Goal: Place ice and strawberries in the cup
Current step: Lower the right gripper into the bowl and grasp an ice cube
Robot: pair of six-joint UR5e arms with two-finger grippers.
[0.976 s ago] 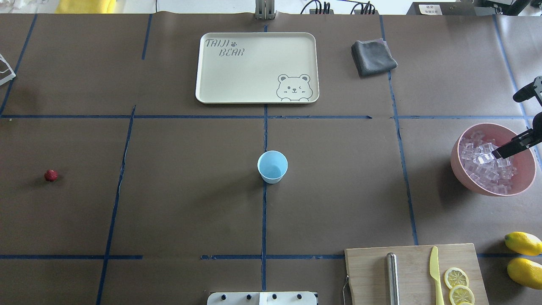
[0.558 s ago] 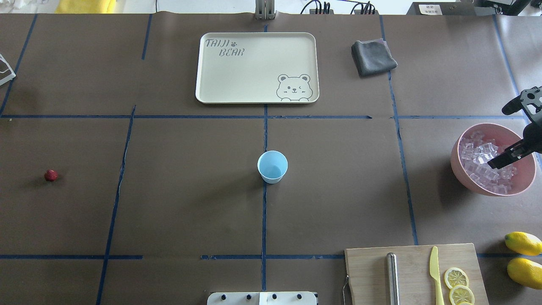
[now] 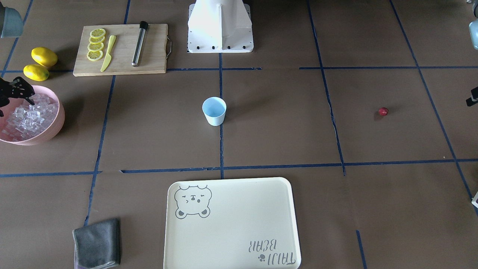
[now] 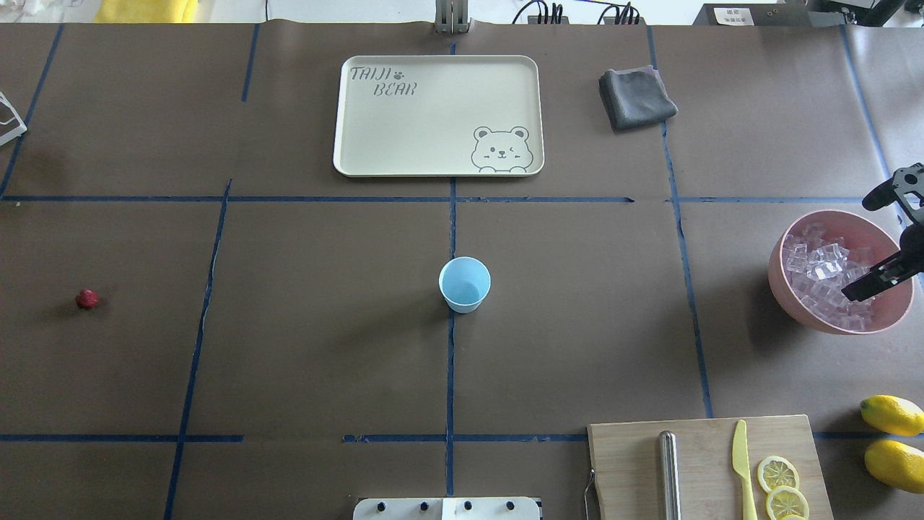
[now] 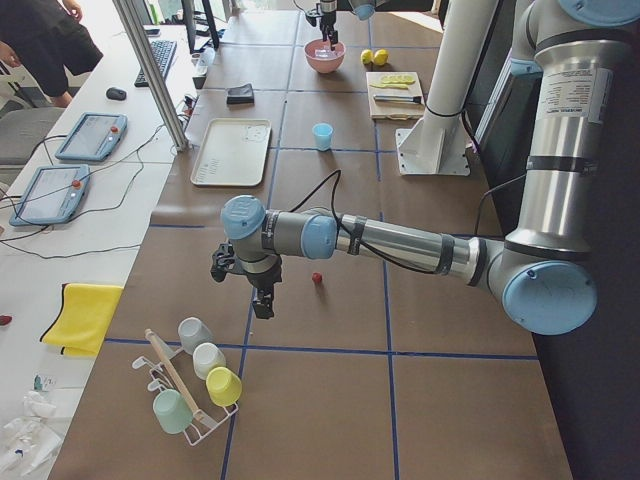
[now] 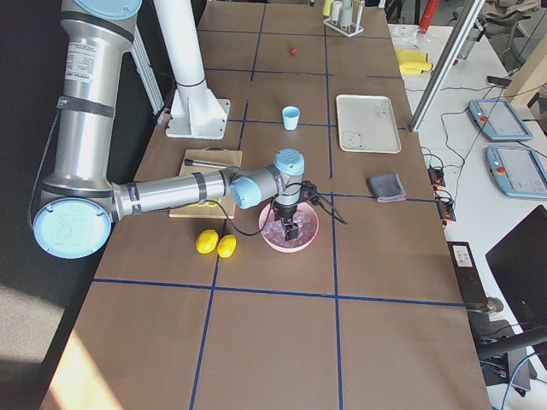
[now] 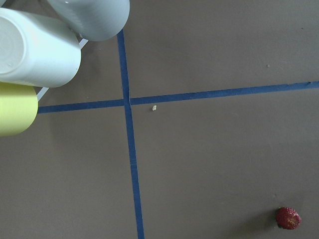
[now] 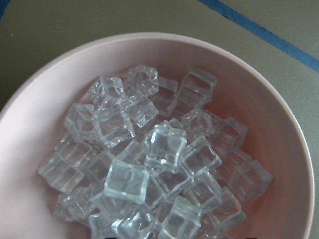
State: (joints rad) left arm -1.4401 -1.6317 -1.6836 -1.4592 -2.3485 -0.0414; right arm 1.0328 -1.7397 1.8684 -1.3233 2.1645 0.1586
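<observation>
The light-blue cup (image 4: 464,284) stands upright at the table's middle, nothing showing inside it. One dark-red strawberry (image 4: 86,299) lies far to the left and shows low right in the left wrist view (image 7: 288,218). Clear ice (image 4: 823,271) cubes fill the pink bowl (image 4: 783,285) at the right edge; they fill the right wrist view (image 8: 164,144). My right gripper (image 4: 859,249) hangs open over the bowl, both fingers above the ice. My left gripper (image 5: 245,285) hovers near the strawberry; it is open.
A cream bear tray (image 4: 433,115) and a grey cloth (image 4: 635,96) lie at the far side. A cutting board (image 4: 707,462) with a knife, metal rod and lemon slices sits near right, beside two lemons (image 4: 894,414). Racked cups (image 7: 40,50) lie beyond the strawberry.
My right gripper has shifted toward the robot's side of the bowl, its lower finger sliding across the ice. The cup and the strawberry have not moved.
</observation>
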